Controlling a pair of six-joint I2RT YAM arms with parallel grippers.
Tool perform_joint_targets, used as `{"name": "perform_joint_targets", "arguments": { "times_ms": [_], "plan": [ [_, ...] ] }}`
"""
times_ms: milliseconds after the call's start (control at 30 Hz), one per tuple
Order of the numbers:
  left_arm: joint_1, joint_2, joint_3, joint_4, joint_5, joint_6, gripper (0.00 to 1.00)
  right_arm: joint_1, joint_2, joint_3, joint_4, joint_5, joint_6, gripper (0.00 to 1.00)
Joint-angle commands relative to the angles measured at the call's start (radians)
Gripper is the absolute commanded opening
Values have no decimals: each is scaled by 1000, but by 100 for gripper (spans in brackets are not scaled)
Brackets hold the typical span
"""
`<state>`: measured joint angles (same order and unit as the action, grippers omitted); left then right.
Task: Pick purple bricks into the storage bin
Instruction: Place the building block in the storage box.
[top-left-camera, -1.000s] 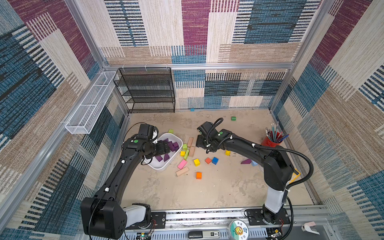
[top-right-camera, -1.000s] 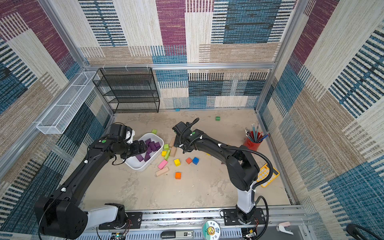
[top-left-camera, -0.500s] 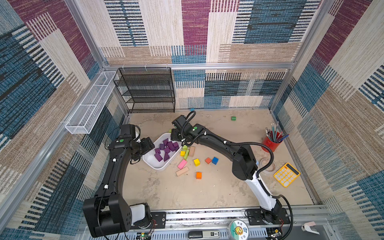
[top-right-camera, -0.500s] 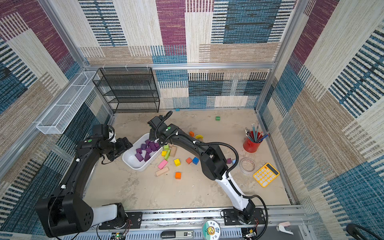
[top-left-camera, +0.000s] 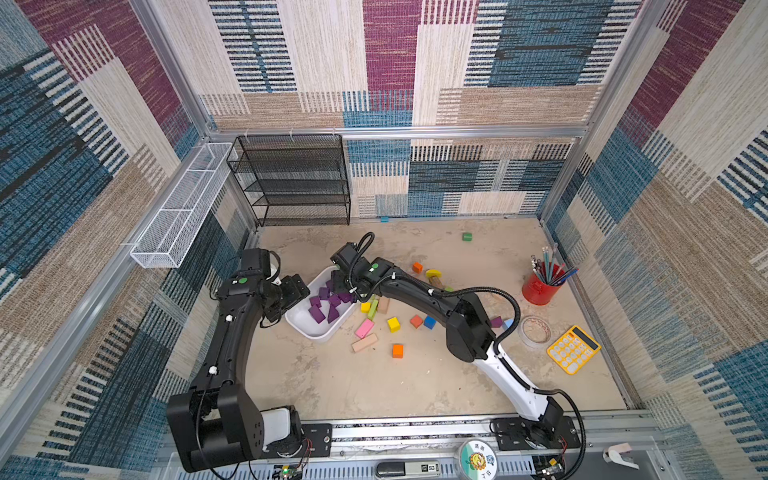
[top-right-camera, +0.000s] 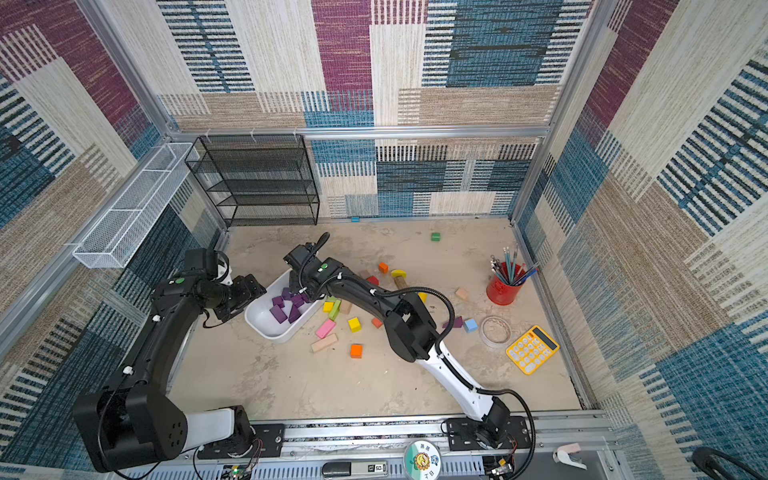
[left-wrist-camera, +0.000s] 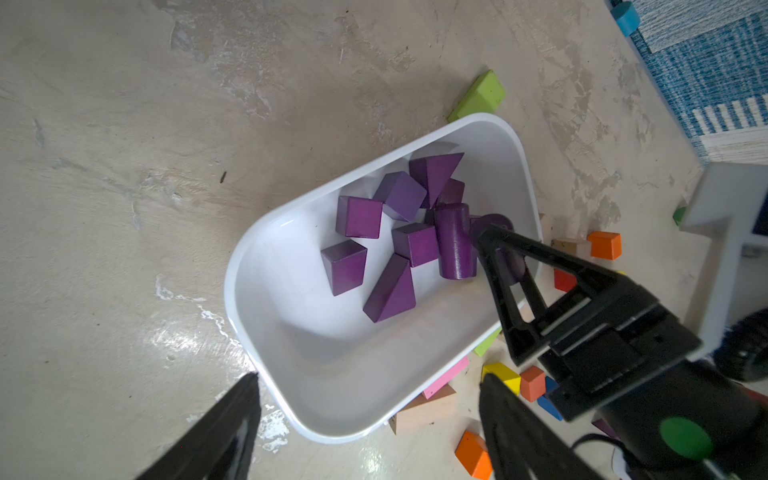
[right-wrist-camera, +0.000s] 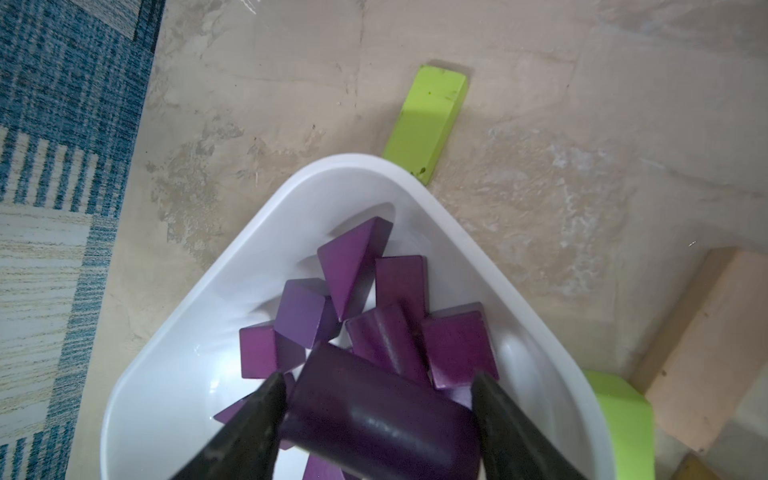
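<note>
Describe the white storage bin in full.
The storage bin is a white oblong tub of smooth, glossy plastic with rounded corners and an open top. It stands upright on the table, set diagonally. Purple bricks are heaped in one end; the other end is bare. A lime-green block lies right beside its rim outside. The right gripper hangs over the heap with a purple cylinder between its fingers. The open left gripper is close by its side.
</note>
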<state>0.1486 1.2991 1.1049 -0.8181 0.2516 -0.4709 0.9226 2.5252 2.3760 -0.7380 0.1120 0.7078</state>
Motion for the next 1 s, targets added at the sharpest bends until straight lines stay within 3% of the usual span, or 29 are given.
{"name": "perform_joint_targets", "arguments": {
  "times_ms": [0,133,300,467,667,967],
  "plan": [
    [2,2,3,7,18,-5,84,3,-10,21,-2,-8,-17,79],
    [3,-11,7,7,28,5,84,1,-69,19,-5,28,-29,88],
    [-1,-20,1,10,39,20,84,-11,-201,-63,-4,71,-45,90],
    [-55,-17,6,10,15,43,84,-64,-452,-409,129,88,-48,90],
    [-218,-34,24,-2,-81,43,84,-159,-803,-856,262,106,-47,90],
    [-570,57,105,-49,-234,-53,82,-289,-1258,-1301,238,165,-14,90]
  ]
}}
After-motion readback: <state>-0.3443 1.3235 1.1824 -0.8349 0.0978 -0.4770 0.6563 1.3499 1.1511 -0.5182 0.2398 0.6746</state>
